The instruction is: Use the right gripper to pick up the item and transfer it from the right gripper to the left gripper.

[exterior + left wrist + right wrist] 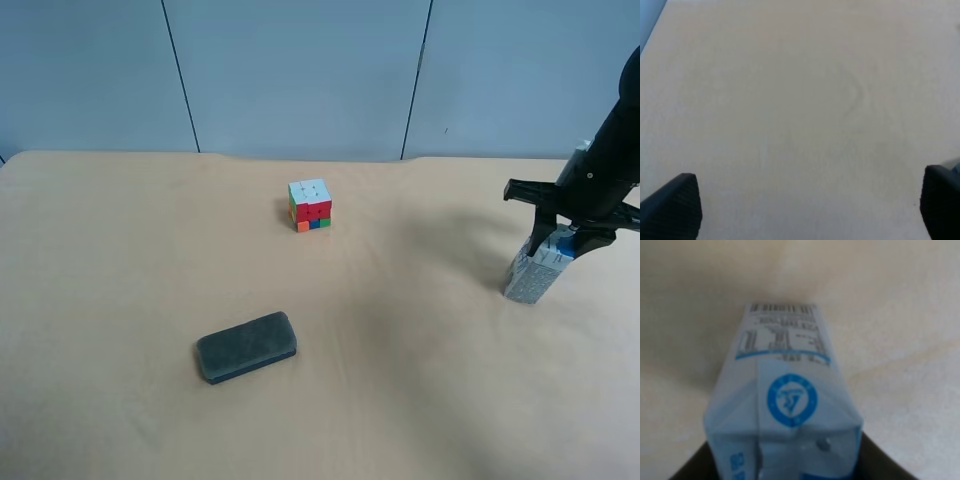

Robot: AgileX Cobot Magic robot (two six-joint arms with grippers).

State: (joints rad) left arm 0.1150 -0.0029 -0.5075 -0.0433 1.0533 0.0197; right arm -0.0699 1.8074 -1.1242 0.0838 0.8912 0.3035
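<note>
Right hand [558, 243] clamps the carton [533, 276], partly covering it; left hand [810, 205] gapes wide, only fingertips [675, 206] showing.

High view overlooks table [400, 400]; right wrist view shares carton [535, 276], close.

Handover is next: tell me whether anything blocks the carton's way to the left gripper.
Nothing visible does. The right gripper is shut on the carton; the left gripper, open, sees only bare table.

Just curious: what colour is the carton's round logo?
Blue and white. The logo on the carton shows best in the right wrist view.
</note>
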